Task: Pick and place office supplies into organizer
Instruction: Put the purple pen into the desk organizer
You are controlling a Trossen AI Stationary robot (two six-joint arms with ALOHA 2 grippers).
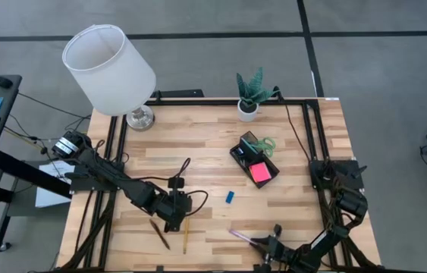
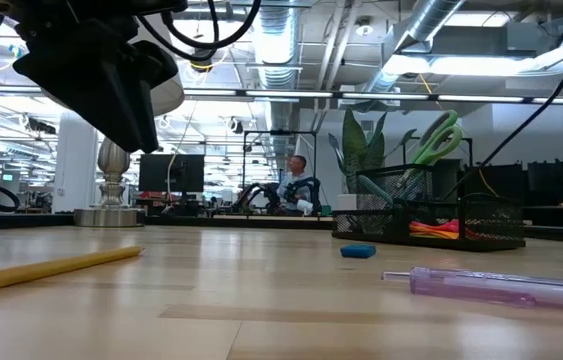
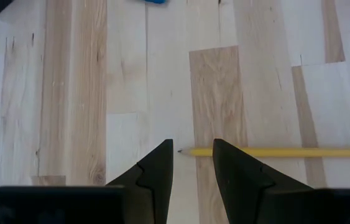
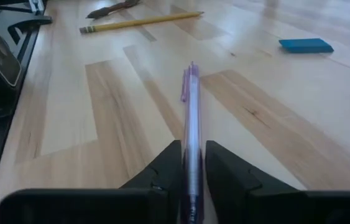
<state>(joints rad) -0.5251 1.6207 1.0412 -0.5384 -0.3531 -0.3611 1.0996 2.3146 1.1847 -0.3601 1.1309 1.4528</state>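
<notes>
Nearest you, at the bottom edge of the high view right of centre, the right gripper lies low over the table. In the right wrist view its two dark fingers are closing on the purple pen, which runs straight out between them with its tip resting toward the boards. The low view shows the same purple pen lying along the lower right of the frame.

Left of that, in the lower centre-left of the high view, the left gripper hangs over the yellow pencil. The left wrist view shows its fingers parted with nothing between them, and the pencil's sharpened point sits just beyond the gap, the shaft running off to the frame's right. A brown pencil lies just left of the yellow one, angled.

Moving up the high view, the blue eraser sits alone on bare wood near the middle, well apart from both grippers.

Further up and right of centre you have the organizer, a black mesh tray set at an angle. The pink sticky-note pad sits in its lower compartment, and the green-handled scissors stand in its upper part.

At the top edge of the table, a small potted plant stands right of centre, and a lamp with a white shade stands in the upper left.
</notes>
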